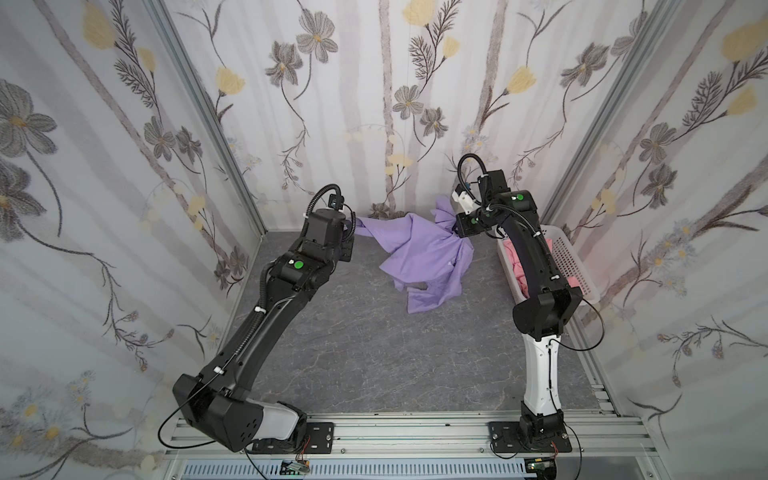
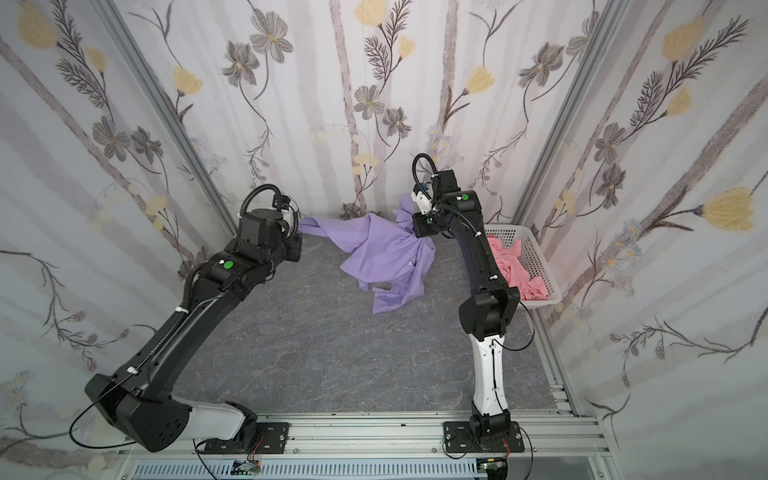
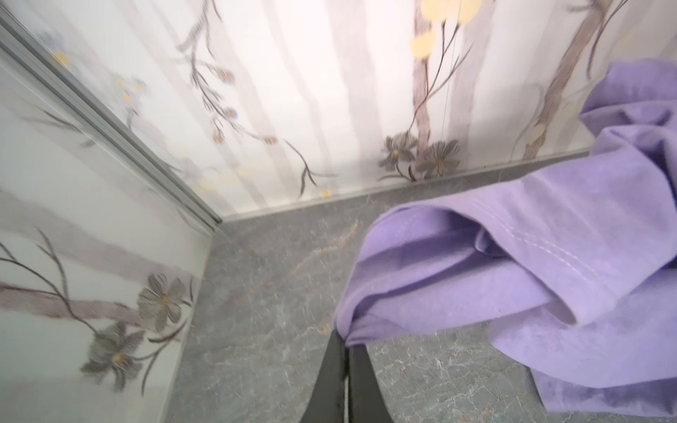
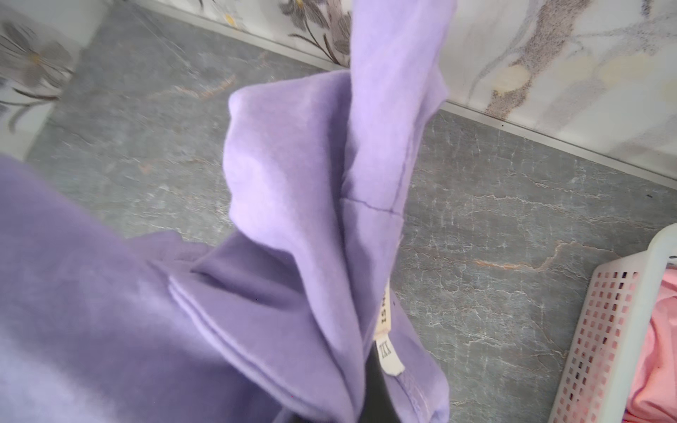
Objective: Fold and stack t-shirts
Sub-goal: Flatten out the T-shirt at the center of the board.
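The lavender t-shirt hangs crumpled between both arms at the back of the table, its lower part heaped on the grey surface. My left gripper is shut on one edge of the shirt, stretched out to the left. My right gripper is shut on it by the neck label, and cloth covers most of its fingers. The pink garment lies bunched in the white basket.
The basket stands against the right wall, partly behind my right arm. Flowered walls close in the left, back and right sides. Grey marbled tabletop stretches in front of the shirt, as far as the metal rail with the arm bases.
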### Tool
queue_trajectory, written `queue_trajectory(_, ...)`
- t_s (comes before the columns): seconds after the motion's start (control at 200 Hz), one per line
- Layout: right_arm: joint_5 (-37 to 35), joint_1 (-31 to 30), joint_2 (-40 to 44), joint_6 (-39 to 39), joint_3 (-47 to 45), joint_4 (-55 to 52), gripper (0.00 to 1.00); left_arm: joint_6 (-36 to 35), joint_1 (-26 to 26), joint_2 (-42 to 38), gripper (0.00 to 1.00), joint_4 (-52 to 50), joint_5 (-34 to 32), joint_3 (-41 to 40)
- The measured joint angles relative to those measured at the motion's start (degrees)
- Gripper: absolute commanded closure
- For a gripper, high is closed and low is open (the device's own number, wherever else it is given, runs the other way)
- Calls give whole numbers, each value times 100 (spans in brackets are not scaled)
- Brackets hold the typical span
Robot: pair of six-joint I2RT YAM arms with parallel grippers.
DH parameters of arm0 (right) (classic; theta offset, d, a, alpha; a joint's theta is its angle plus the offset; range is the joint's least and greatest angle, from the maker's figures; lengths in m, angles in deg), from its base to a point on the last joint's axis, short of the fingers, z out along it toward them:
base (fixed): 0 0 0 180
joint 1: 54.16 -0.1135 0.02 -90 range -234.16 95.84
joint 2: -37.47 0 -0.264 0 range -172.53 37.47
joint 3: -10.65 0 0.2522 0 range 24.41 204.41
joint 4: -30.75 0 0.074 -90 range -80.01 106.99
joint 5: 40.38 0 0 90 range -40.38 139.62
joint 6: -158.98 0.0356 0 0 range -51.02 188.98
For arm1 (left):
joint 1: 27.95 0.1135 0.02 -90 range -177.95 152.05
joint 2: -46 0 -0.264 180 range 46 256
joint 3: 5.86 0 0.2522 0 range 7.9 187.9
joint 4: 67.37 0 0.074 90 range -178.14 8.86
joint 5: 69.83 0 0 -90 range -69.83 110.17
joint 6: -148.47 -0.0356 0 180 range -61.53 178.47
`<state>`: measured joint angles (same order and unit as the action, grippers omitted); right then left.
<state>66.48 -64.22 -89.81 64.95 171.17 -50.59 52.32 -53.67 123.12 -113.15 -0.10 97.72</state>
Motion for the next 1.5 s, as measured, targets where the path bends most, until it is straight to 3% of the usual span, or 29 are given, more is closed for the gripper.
queue_trajectory(0.08, 262, 92, -85, 94, 0, 11, 84, -131, 7, -136, 100, -116, 96, 173)
queue_trajectory(0.125, 273, 122, -199, 101, 0, 9, 64, -138, 4, -186, 100, -210, 144, 188)
queue_trajectory(0.16, 201, 151, -297, 107, -4, 0, 44, -133, 20, -238, 100, -297, 81, 186)
queue_trajectory(0.225, 50, 219, -520, 149, -15, -48, 35, -120, 37, -352, 100, -350, 59, 162)
queue_trajectory(0.495, -352, 138, -570, 278, -417, -190, 33, -74, 44, -669, 100, -608, -157, 131)
queue_trajectory(0.699, -616, -616, 579, 66, -2623, -72, 34, -186, 44, -671, 100, -632, -452, -61)
queue_trajectory(0.794, -570, -673, 1165, 74, -3735, 205, 34, -256, 44, -667, 100, -632, -520, -59)
queue_trajectory(0.939, -590, -798, 1399, 153, -4503, 612, 36, -289, 44, -570, 100, -627, -514, 46)
queue_trajectory(1.104, -590, -986, 852, 210, -4315, 896, 37, -289, 44, -514, 100, -629, -455, 57)
queue_trajectory(1.499, -142, -1620, -529, 595, -2485, 1182, 36, -146, 44, -511, 100, -640, -339, -116)
